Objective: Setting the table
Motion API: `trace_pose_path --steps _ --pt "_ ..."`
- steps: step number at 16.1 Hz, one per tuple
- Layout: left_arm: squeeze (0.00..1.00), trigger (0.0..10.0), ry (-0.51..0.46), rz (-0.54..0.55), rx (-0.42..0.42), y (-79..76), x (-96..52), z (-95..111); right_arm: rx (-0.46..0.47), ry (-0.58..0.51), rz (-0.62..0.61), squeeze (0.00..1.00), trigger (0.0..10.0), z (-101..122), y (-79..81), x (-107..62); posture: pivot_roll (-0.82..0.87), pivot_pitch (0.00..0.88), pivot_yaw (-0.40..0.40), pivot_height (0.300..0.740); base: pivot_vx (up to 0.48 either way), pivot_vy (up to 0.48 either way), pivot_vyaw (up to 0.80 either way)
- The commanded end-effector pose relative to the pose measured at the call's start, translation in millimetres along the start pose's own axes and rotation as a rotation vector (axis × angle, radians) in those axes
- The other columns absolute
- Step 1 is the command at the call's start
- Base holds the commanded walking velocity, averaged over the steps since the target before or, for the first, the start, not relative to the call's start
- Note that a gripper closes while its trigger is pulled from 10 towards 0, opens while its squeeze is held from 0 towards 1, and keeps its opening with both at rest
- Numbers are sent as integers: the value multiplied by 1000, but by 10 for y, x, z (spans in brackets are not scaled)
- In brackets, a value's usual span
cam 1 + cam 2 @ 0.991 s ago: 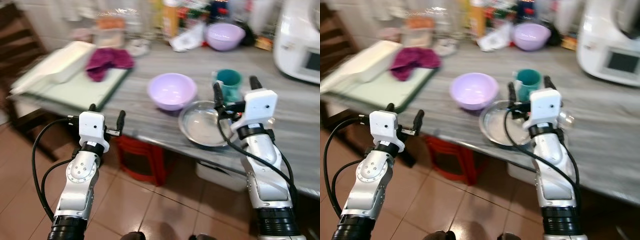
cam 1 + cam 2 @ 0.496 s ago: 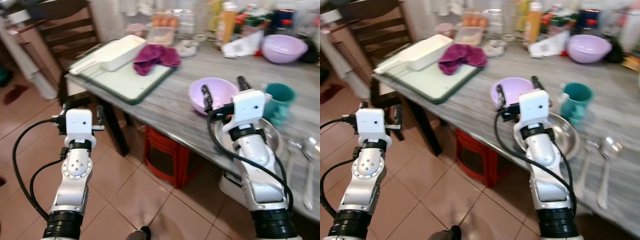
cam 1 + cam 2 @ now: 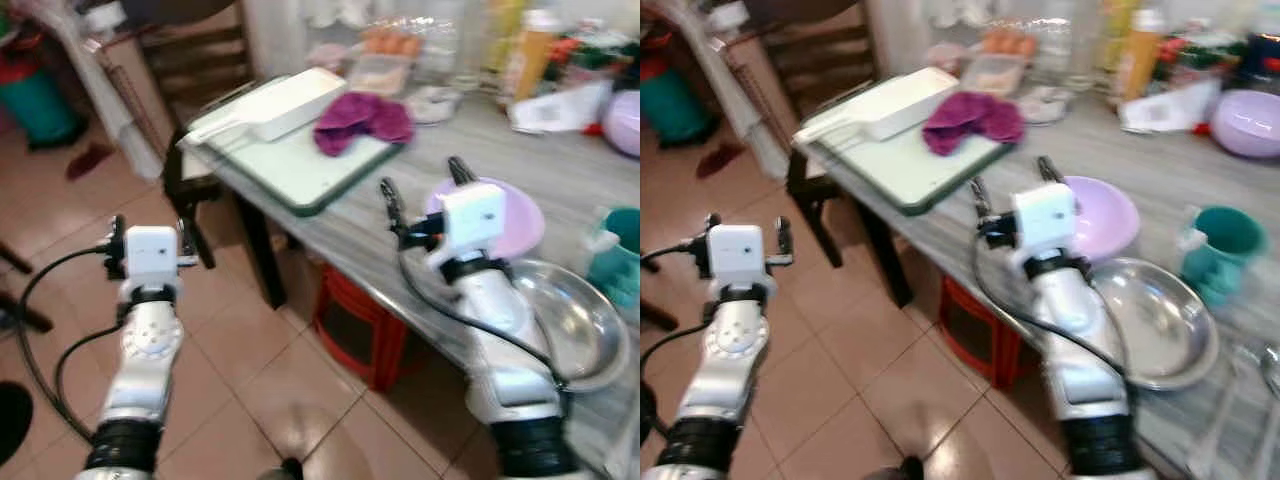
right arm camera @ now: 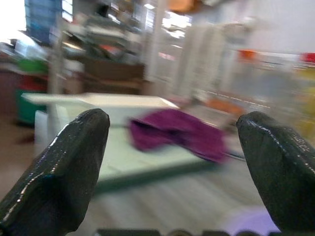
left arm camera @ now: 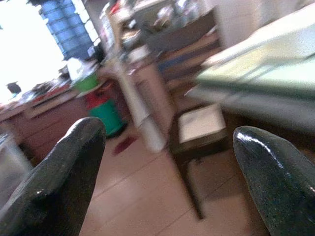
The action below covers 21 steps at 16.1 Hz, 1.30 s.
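Note:
On the grey table (image 3: 400, 225) a lilac bowl (image 3: 1108, 215) stands beside a shallow steel dish (image 3: 1160, 320) and a teal cup (image 3: 1222, 240). My right gripper (image 3: 423, 185) hangs open and empty over the table's near edge, just in front of the lilac bowl, and faces a purple cloth (image 4: 177, 135). That cloth lies on a green board (image 3: 300, 165) next to a long white tray (image 3: 275, 105). Over the tiled floor left of the table, my left gripper (image 3: 150, 232) is open and empty, its fingers (image 5: 59, 177) wide apart.
A dark wooden chair (image 3: 190, 70) stands at the table's left end. A red stool (image 3: 365, 320) sits under the table. Bottles, food boxes and a second lilac bowl (image 3: 1245, 120) crowd the table's far side. Spoons (image 3: 1270, 370) lie at the right edge.
The camera has swung left, so the table has slid right in view and more floor shows. Both grippers stay open; the right one now fronts the lilac bowl.

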<state>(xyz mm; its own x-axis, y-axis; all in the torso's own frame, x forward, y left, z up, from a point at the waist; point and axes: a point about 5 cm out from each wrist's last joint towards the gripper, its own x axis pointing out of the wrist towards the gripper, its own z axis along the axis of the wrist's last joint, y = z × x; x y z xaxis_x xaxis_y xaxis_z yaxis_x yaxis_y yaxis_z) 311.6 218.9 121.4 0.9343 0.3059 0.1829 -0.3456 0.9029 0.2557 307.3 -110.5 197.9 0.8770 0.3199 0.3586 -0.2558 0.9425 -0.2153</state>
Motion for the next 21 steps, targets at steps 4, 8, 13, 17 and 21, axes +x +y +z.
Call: trace_pose_path --steps 4,8,13,17,21 --pt "0 10000 31 54 54 96 -39 -139 12 3 22 0 10000 -27 48 -7 -102 70 75 740 0 0 800" --pt "0 10000 111 114 101 203 -90 -359 16 13 30 0 10000 -64 71 -9 -100 67 75 740 0 0 800" --pt "0 10000 136 85 94 209 -170 -492 49 66 46 0 10000 -216 136 -59 -88 57 58 740 0 0 800" --pt "0 10000 294 -50 58 65 -379 -812 94 187 61 0 10000 -548 192 -163 -64 54 36 740 0 0 800" --pt "0 10000 517 -271 27 -190 -724 -1184 162 394 -30 0 10000 -1039 124 -345 -56 44 24 740 0 0 148"
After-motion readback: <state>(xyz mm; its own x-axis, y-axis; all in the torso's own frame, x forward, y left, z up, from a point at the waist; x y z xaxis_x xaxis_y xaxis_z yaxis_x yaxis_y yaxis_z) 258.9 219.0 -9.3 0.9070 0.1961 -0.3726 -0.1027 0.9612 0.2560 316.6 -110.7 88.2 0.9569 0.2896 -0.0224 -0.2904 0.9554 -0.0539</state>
